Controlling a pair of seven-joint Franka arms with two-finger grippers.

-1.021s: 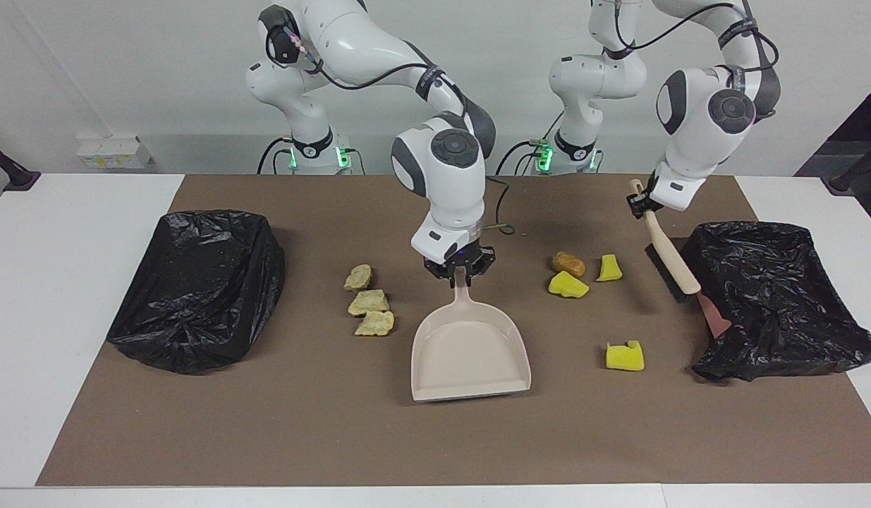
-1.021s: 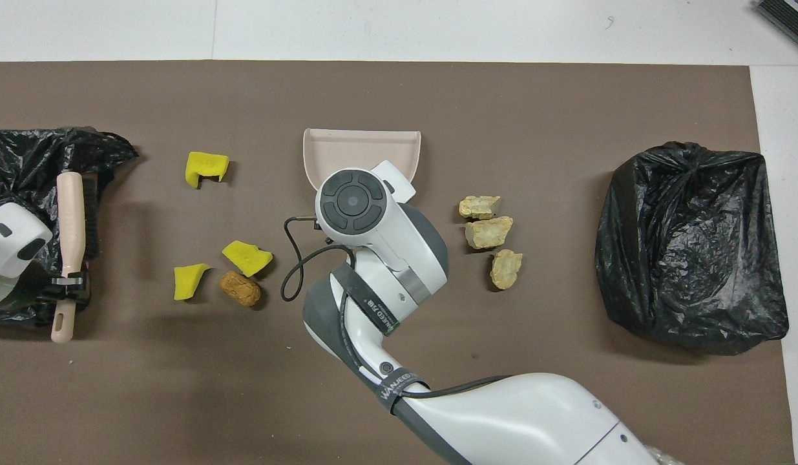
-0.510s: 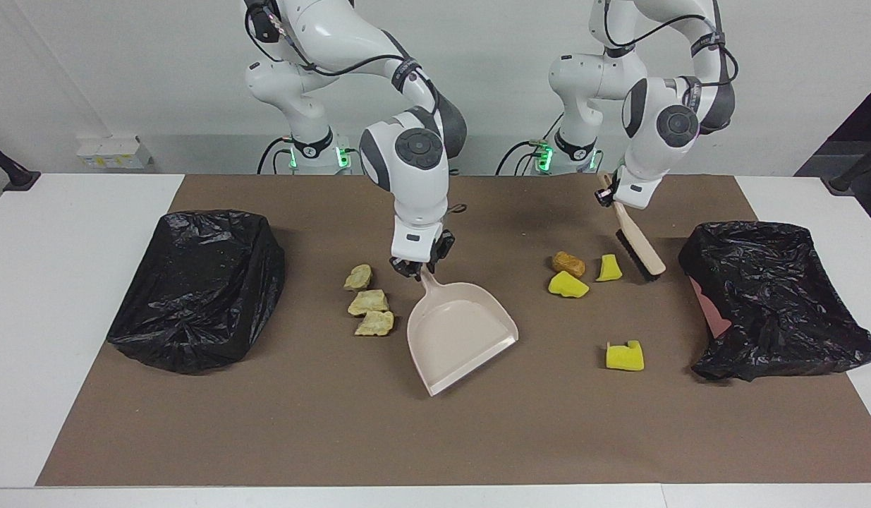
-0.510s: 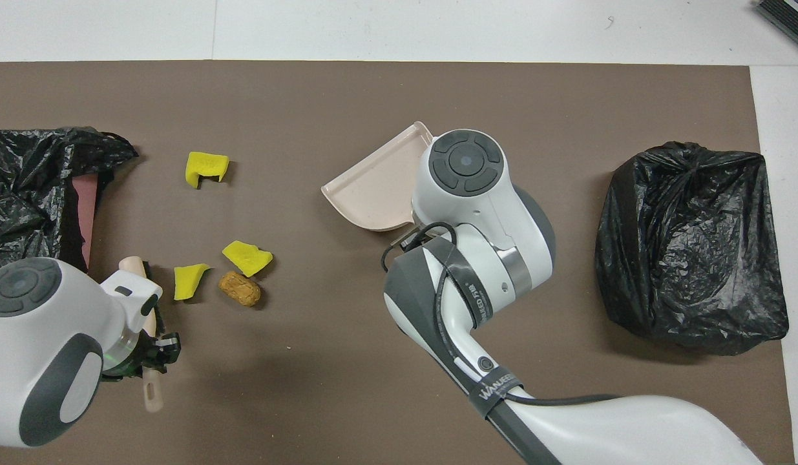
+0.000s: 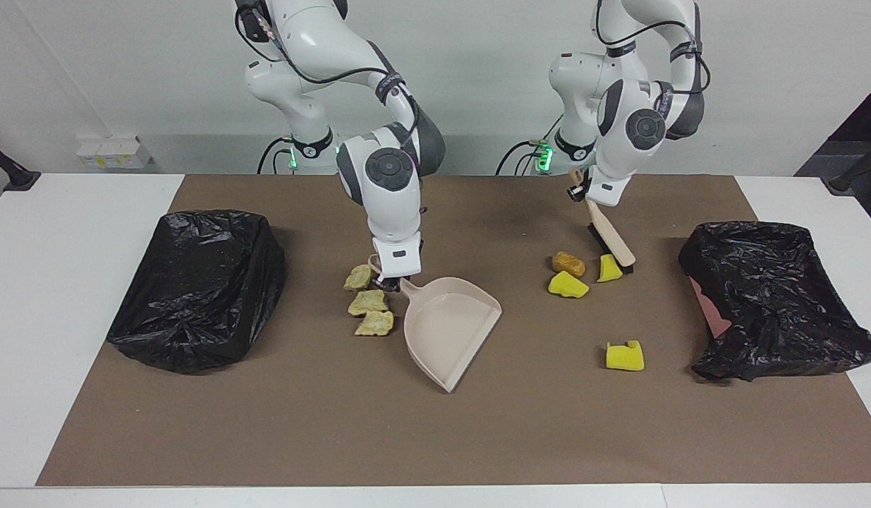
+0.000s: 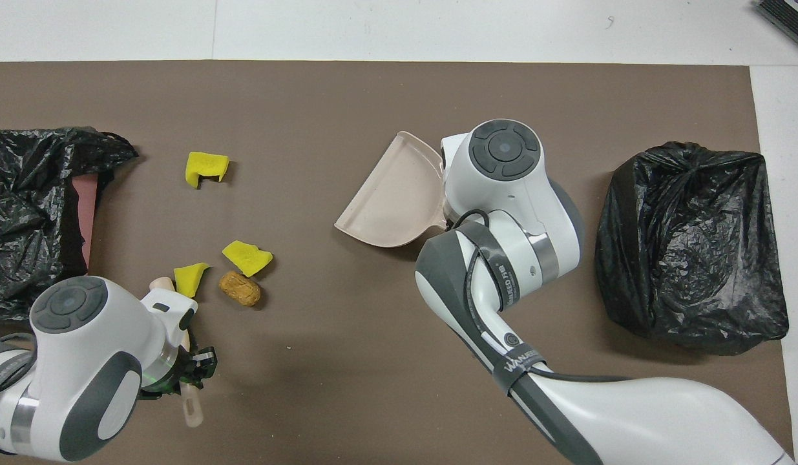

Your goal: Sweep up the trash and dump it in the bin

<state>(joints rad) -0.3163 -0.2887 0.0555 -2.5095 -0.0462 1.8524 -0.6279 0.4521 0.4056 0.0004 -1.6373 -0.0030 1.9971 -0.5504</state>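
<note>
My right gripper [image 5: 388, 282] is shut on the handle of the beige dustpan [image 5: 449, 324], which lies on the mat with its mouth turned toward the left arm's end; it also shows in the overhead view [image 6: 389, 206]. Three pale beige pieces [image 5: 368, 302] lie right beside that gripper and are hidden under the arm in the overhead view. My left gripper [image 5: 578, 189] is shut on the brush [image 5: 610, 240], whose head touches a yellow sponge piece [image 5: 608, 268]. An orange-brown lump [image 5: 568, 263] and a second yellow piece [image 5: 568, 285] lie beside it. A third yellow piece [image 5: 624, 355] lies farther from the robots.
An open bin lined with a black bag [image 5: 774, 296] stands at the left arm's end of the brown mat. A closed-looking black bag heap [image 5: 195, 282] sits at the right arm's end.
The right gripper has swung the dustpan toward the beige pieces and turned its mouth toward the left arm's end. The left gripper has carried the brush from the bin to the yellow piece.
</note>
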